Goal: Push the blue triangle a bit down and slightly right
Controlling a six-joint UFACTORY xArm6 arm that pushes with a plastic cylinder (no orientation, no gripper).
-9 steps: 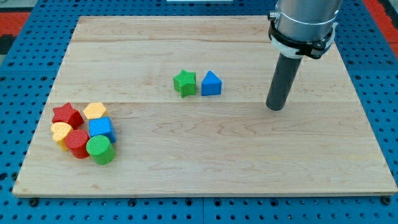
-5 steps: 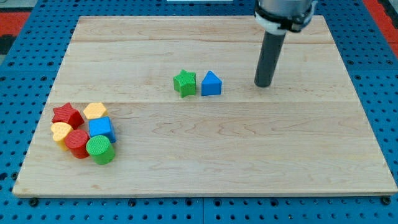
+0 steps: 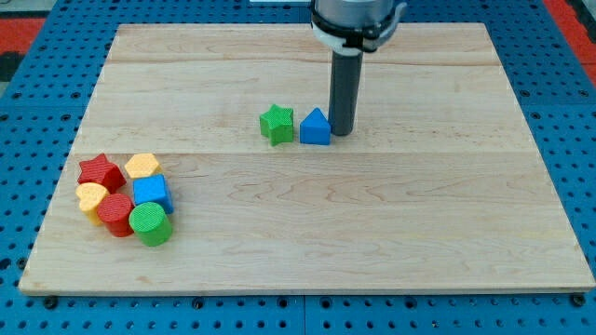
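The blue triangle [image 3: 316,128] sits near the middle of the wooden board [image 3: 372,233], with a green star [image 3: 277,124] close on its left. My tip [image 3: 341,133] stands upright right against the blue triangle's right side, touching or almost touching it. The rod rises from there to the arm at the view's top.
A cluster of blocks lies at the board's lower left: a red star [image 3: 101,171], a yellow hexagon [image 3: 142,166], a yellow block [image 3: 91,198], a blue cube [image 3: 152,193], a red cylinder [image 3: 116,214] and a green cylinder [image 3: 150,224].
My tip has moved from the board's right side up and leftward, arriving at the blue triangle's right edge. The blue triangle has shifted barely left, if at all.
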